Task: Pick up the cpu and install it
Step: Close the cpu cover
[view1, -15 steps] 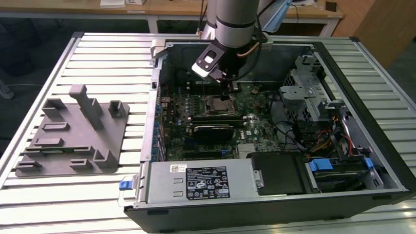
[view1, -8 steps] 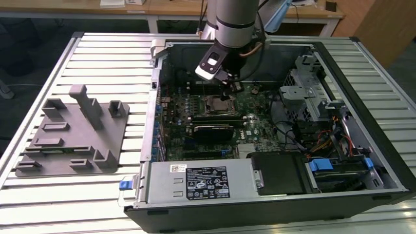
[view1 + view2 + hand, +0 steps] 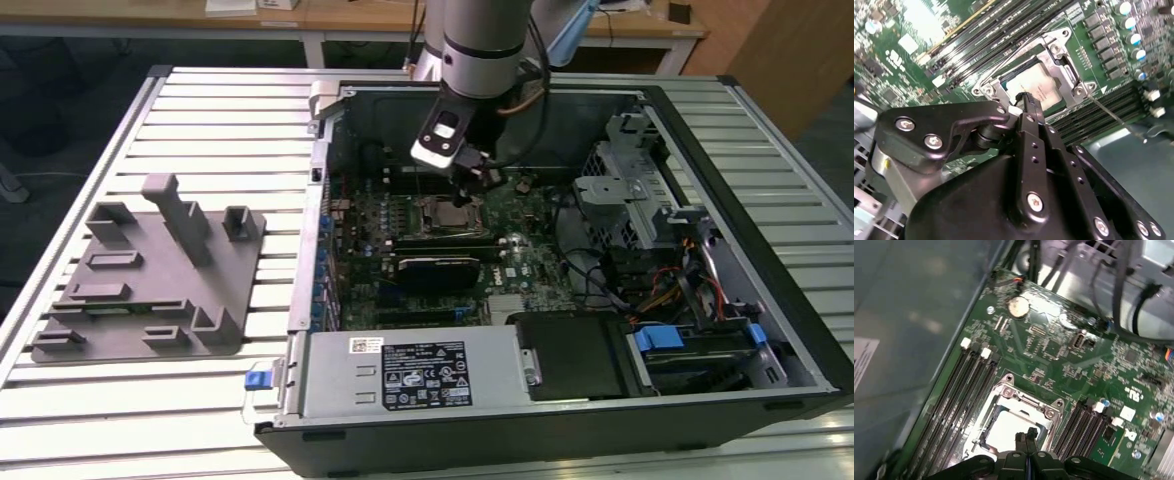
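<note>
Cpu (image 3: 1004, 432) lies flat, silvery top up, in the socket (image 3: 1024, 400); tool (image 3: 1026, 436) pinched together just above it

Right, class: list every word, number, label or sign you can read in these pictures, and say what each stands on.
Black label on the power supply: print too small to read.
White barcode sticker beside it: too small to read.
White marks on the motherboard: blurred, unreadable.
The cpu top: any marking too faint to read.
Nothing can be quoted.
</note>
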Available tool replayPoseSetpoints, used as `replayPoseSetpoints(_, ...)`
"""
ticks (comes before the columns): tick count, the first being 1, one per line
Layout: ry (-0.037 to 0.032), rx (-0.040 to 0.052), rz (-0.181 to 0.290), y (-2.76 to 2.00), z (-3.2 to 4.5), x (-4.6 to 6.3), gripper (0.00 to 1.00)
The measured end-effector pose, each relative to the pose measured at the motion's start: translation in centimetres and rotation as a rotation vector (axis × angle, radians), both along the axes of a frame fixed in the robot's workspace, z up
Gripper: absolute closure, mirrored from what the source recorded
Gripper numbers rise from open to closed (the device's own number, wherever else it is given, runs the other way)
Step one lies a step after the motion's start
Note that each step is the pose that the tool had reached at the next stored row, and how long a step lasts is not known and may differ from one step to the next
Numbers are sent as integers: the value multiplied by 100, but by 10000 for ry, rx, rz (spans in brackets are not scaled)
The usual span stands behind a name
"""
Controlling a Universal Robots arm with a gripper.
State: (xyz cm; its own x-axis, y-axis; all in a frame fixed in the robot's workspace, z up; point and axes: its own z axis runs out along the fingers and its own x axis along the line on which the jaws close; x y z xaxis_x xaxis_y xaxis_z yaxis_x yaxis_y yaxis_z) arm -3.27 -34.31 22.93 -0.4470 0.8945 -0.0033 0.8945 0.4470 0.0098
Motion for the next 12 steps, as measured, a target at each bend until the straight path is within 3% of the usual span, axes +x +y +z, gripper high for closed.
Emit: replayPoseSetpoints(12, 1, 0, 2190, 0, 0, 0, 89)
